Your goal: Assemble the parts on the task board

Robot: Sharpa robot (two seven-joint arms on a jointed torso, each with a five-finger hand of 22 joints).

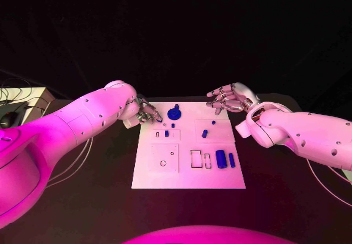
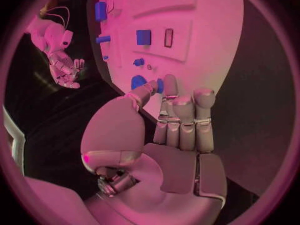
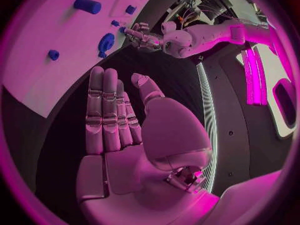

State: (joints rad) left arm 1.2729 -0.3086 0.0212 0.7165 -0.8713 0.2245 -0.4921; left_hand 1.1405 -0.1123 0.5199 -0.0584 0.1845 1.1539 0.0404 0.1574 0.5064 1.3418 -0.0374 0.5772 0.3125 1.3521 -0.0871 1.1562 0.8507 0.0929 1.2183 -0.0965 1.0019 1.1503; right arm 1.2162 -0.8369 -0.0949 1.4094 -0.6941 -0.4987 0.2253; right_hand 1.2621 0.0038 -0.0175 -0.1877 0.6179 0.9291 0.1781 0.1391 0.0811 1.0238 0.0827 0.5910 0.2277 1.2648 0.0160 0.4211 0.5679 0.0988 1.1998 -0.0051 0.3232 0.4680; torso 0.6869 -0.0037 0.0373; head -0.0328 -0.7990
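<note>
Blue parts [image 1: 221, 159] lie mostly loose on task board [image 1: 187, 178], assembly barely begun; left hand [image 1: 149, 115] pinches a small blue part & right hand [image 1: 227, 98] empty, fingers apart.

Black table [image 1: 88, 203], dark backdrop behind, pale box [image 1: 22, 99] with cables at far left edge

No lettering, labels, brand marks or numbers can be read anywhere in these views. The white task board [image 1: 188, 173] carries only outlined recesses and blue parts [image 1: 221, 159], and neither the robot's arms nor the black table [image 1: 88, 193] bear any legible sign.
</note>
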